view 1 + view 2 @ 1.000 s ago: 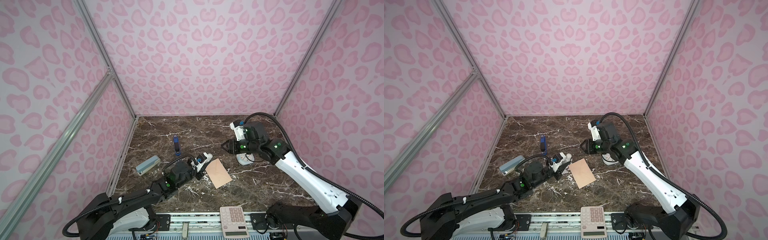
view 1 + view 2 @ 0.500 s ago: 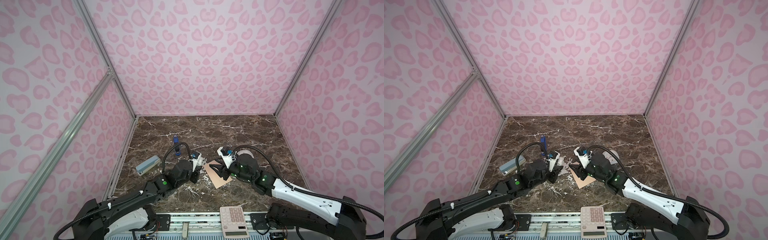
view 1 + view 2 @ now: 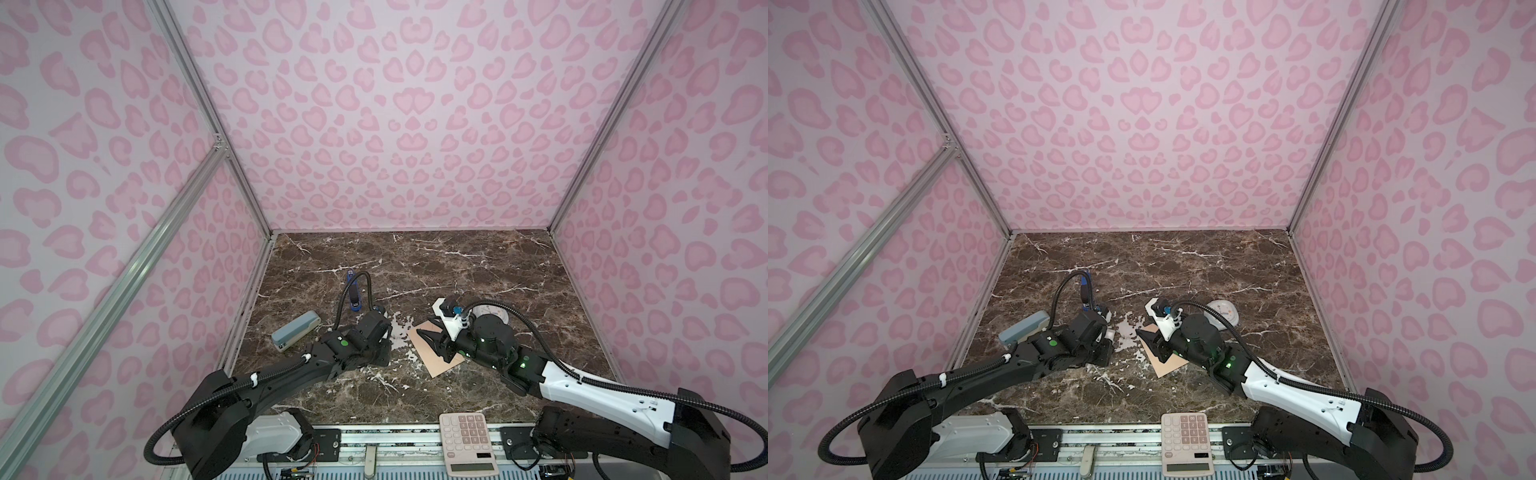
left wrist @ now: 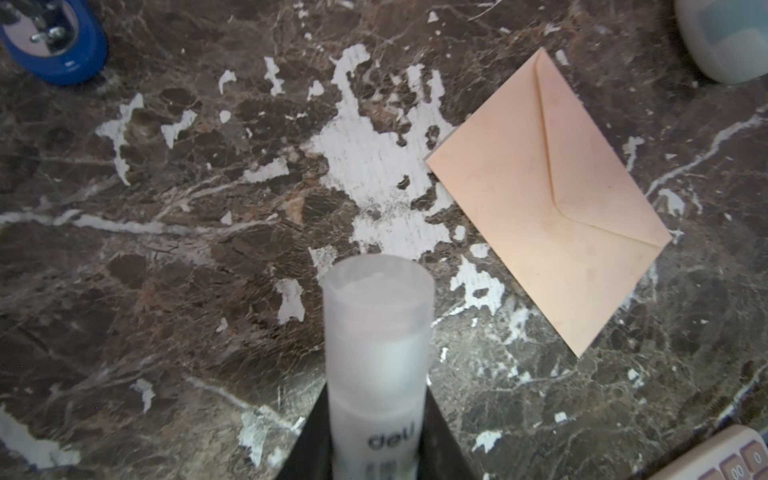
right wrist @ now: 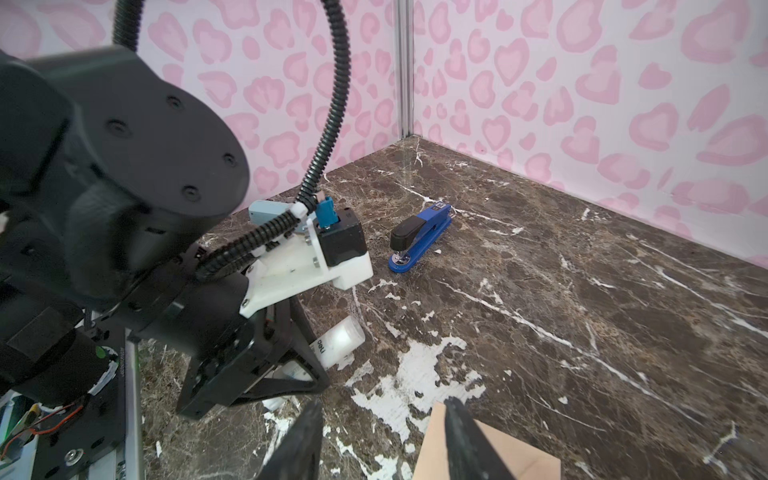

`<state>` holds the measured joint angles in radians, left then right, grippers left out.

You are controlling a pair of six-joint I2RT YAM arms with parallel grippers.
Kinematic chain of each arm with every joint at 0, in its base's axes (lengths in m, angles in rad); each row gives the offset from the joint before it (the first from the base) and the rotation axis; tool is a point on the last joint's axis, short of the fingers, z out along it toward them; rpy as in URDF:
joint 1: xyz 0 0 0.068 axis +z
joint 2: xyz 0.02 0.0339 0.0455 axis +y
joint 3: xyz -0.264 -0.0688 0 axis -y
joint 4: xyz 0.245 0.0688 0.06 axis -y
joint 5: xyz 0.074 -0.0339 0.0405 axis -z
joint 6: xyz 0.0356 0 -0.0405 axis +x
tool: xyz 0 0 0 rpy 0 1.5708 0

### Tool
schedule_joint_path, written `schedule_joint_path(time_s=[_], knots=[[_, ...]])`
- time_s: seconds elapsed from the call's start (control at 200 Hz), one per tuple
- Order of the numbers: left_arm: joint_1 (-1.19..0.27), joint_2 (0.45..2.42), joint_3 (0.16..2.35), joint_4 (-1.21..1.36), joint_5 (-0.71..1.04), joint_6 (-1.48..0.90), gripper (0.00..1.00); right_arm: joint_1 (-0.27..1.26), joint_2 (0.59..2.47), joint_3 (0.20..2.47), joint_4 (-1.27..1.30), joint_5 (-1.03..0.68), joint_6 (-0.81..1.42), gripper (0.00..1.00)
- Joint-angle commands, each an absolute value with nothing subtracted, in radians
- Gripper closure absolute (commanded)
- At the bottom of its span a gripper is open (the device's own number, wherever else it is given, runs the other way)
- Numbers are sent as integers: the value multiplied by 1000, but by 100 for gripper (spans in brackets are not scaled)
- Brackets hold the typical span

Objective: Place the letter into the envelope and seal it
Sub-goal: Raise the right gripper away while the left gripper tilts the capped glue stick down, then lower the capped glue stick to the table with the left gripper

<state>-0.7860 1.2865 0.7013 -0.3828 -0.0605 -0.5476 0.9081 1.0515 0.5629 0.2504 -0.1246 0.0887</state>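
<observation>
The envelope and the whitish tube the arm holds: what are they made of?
The envelope looks like matte peach paper: thin, flat, with crisp flap folds. The tube looks like frosted translucent plastic: a whiter filling shows through, with printed lettering; likely a glue stick.

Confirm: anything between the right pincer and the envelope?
Nothing visible. The open right pincer hangs over one corner of the envelope. The glue stick held in the left pincer lies to the side, apart from the envelope.

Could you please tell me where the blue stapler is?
In both top views, the stapler lies left of centre on the table, just beyond the grey case.
</observation>
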Motion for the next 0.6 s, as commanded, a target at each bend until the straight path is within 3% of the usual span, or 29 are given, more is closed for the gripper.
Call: schedule_joint_path(time_s=[0.0, 0.595], knots=[[-763, 1324, 713, -389, -13, -577, 95, 910, 1038, 539, 284, -103, 74, 51], [-729, 1495, 724, -328, -4, -575, 92, 920, 1034, 503, 290, -91, 86, 51]])
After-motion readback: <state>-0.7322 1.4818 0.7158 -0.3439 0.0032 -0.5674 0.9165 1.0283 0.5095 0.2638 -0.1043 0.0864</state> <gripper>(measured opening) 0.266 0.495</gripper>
